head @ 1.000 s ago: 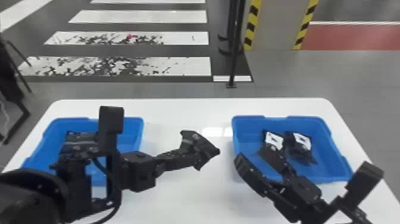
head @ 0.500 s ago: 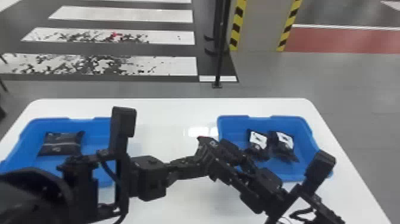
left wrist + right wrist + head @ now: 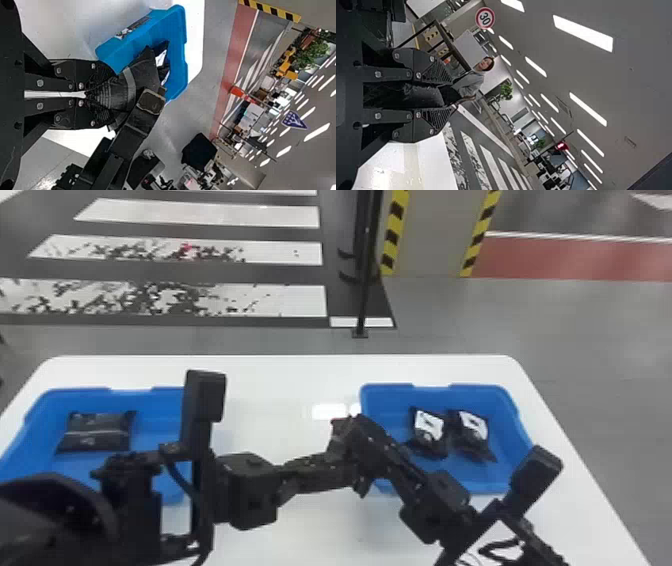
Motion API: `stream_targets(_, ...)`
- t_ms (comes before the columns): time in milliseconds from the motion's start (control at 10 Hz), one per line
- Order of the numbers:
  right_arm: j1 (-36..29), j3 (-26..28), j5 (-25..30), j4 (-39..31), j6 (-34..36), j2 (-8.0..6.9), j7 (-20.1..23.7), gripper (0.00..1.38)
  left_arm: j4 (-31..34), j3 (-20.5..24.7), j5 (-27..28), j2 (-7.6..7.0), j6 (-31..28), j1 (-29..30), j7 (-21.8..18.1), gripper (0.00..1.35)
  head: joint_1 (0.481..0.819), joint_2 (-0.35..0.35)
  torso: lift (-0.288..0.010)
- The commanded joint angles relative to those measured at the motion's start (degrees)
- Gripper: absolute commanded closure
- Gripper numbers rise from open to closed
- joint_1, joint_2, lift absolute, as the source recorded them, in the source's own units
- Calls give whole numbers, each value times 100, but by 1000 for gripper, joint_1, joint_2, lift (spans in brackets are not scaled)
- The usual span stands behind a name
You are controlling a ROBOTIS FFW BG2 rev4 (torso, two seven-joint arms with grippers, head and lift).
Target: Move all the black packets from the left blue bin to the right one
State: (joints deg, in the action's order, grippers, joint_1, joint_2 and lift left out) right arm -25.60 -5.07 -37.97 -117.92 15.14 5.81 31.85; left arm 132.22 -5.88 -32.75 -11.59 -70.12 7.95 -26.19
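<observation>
Gap: narrowed since the earliest frame, the right gripper (image 3: 367, 450) brought in to meet the left gripper (image 3: 345, 472).
Left jaws: pinched on a held packet (image 3: 132, 81), whose broad face is seen plainly in the left wrist view but blends among dark parts in the head view.
Right jaws: seen spread in the right wrist view, dark material between them.
Left blue bin (image 3: 130, 391): a black packet (image 3: 97, 432) is contained.
Right blue bin (image 3: 390, 405): two black packets (image 3: 430, 427) with white labels are contained, side by side.
Counter (image 3: 270, 375): white, glossy, round-cornered.
Room: a striped crossing (image 3: 290, 301) and a black pole (image 3: 367, 290) are seen beyond; a round sign (image 3: 485, 18) is seen in the right wrist view.
</observation>
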Motion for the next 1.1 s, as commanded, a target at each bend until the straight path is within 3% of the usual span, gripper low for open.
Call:
stream_targets(0,15,-7,-42,-28,102,0,6,1274,4,51,-27,17,80,34,9,1187,695,-72,-138)
stream_targets(100,72,4,-64,-14,116,8,6,1276,-24,131,-176,43,122,119,53,845,695,-70,-138)
stream_targets(200,212,4,-133,71,130,52,6,1276,-24,257,-199,78,178,203,53,332,695,-65,-138)
stream_targets(300,437,95,-167,197,145,123,-3,1276,-24,360,-222,87,206,316,53,59,695,-60,-138)
stream_targets(500,845,484,-144,507,102,219,-64,1276,18,543,-290,114,291,527,-9,160,695,-67,-138)
stream_targets(700,1407,747,96,1266,18,334,-170,1276,187,794,-336,158,361,808,-35,171,695,-100,-138)
stream_targets(1000,2097,1021,815,2658,-418,334,-442,1273,271,1171,-393,237,445,991,-44,173,695,-151,-138)
